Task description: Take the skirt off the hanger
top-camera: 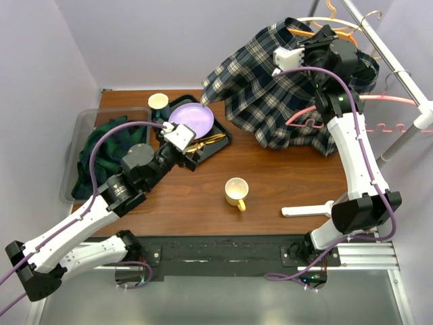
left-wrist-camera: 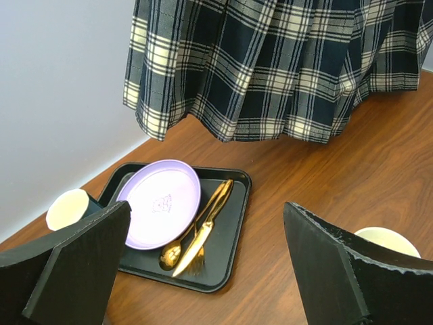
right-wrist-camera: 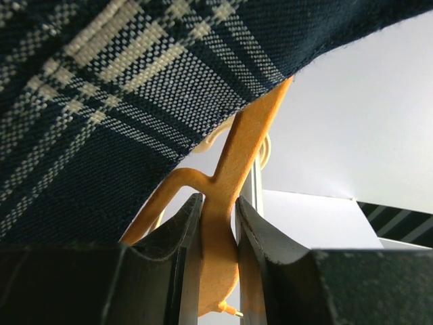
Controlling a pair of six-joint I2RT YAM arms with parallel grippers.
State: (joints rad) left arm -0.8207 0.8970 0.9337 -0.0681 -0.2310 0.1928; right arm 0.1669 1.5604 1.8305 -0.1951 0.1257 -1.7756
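One plaid skirt (left-wrist-camera: pixel 270 68), right end effector (right-wrist-camera: pixel 216 217) clamping orange hanger (right-wrist-camera: pixel 238 152), left end effector (left-wrist-camera: pixel 206 217) apart

On my right wrist camera I see the right gripper (right-wrist-camera: pixel 218 203) closed on the orange hanger (right-wrist-camera: pixel 247 139). Its two dark fingers (right-wrist-camera: pixel 277 257) press the flat plastic arm from both sides, and this arm rises between them, tilted to the right. The skirt (right-wrist-camera: pixel 115 88), dark blue with white checks, fills the upper left and covers the top end of the hanger. Behind the hanger a pale cream loop (right-wrist-camera: pixel 266 150) is partly visible. On the right there is a white wall (right-wrist-camera: pixel 365 122) and a dark striped patch.
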